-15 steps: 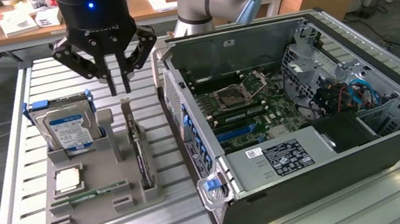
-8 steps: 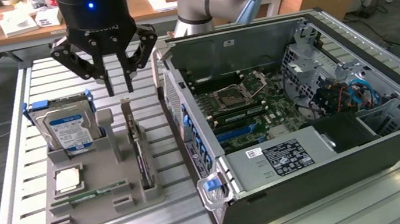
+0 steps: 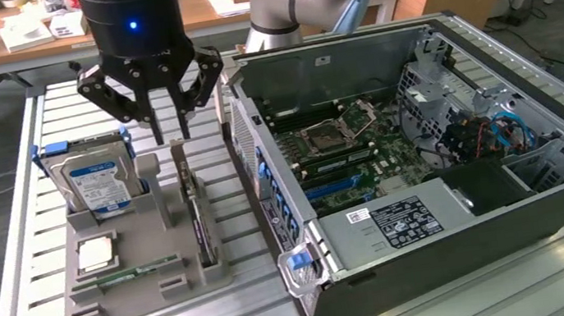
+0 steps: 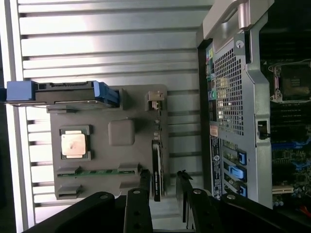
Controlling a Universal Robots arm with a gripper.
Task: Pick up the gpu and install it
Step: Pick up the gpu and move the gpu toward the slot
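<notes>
The gpu (image 3: 201, 227) stands on edge in a slot of the grey holder tray (image 3: 147, 297), its silver bracket pointing up at the far end. In the wrist view the gpu (image 4: 156, 167) appears edge-on as a thin dark strip. My gripper (image 3: 173, 136) hangs just above the card's bracket end, open, with nothing between its fingers. In the wrist view the gripper (image 4: 163, 182) straddles the line of the card, and one fingertip (image 4: 144, 177) lies beside it without touching.
The tray also holds a hard drive (image 3: 97, 180) with blue rails, a processor chip (image 3: 97, 254) and a memory stick (image 3: 132, 272). On the exterior view's right an open computer case (image 3: 552, 194) lies on its side, motherboard (image 3: 347, 149) exposed. A slatted metal table (image 3: 29, 243) carries everything.
</notes>
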